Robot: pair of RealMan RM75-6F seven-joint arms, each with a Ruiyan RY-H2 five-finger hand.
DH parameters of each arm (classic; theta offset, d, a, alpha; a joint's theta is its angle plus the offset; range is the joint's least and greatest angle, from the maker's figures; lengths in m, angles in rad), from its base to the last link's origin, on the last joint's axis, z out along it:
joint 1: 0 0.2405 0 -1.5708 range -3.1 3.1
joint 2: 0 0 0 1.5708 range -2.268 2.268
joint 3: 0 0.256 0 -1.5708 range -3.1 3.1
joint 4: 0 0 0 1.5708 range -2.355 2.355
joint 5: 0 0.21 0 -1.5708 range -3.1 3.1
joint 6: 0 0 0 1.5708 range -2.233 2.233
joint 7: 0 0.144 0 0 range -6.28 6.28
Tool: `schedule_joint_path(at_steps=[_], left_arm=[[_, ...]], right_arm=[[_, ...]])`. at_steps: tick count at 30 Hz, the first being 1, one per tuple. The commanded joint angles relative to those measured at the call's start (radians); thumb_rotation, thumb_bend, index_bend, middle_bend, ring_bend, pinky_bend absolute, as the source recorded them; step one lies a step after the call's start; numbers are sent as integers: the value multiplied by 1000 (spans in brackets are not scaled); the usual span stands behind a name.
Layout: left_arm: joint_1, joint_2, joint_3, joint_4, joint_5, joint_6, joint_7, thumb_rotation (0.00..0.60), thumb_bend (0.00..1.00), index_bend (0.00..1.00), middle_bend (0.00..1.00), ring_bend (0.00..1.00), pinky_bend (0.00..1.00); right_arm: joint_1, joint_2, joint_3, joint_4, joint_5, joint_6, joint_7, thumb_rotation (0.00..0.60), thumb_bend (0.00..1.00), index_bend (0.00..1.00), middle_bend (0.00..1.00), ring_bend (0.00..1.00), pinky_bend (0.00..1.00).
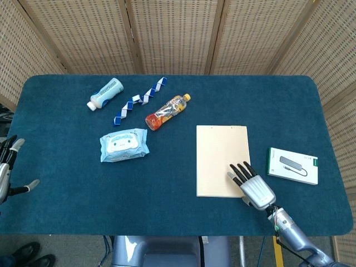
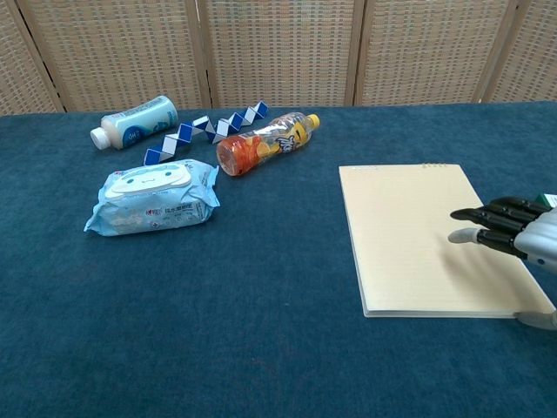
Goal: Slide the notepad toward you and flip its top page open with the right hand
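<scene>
The cream notepad [image 1: 221, 158] [image 2: 426, 233] lies flat and closed on the blue table, right of centre. My right hand [image 1: 251, 187] [image 2: 515, 239] hovers over the pad's near right corner, palm down, fingers stretched out and apart, holding nothing. I cannot tell whether the fingertips touch the page. My left hand [image 1: 6, 169] shows at the table's far left edge, fingers spread and empty; the chest view does not show it.
A boxed hub [image 1: 292, 165] lies right of the notepad. To the left are a wet-wipes pack [image 1: 124, 144] [image 2: 153, 196], an orange bottle [image 1: 167, 112] [image 2: 265, 142], a blue-white twist puzzle [image 1: 139, 100] [image 2: 206, 130] and a white bottle [image 1: 105, 93] [image 2: 135, 122].
</scene>
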Motion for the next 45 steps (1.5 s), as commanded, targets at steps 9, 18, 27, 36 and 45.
schedule_joint_path(at_steps=[9,18,27,36,45], left_arm=[[0,4,-1,1,-5,-2,-12,600,0,0,0,0,0],[1,4,-1,2,-5,0,-16,600,0,0,0,0,0],[3,6,-1,3,-6,2,-21,600,0,0,0,0,0],[3,8,-3,3,-12,1,-25,600,0,0,0,0,0],[5,10,-5,4,-14,4,-32,600,0,0,0,0,0]], right_arm=[[7,-28,-4,33,16,6,-6,600,272,133,9,0,0],[10,-55,5,65,22,41,-6,600,352,145,30,0,28],[22,-86,18,103,37,51,-14,600,363,145,33,0,49],[54,-128,57,160,45,87,-10,600,400,151,66,32,104],[116,-163,80,234,39,81,-3,600,401,169,90,74,110]])
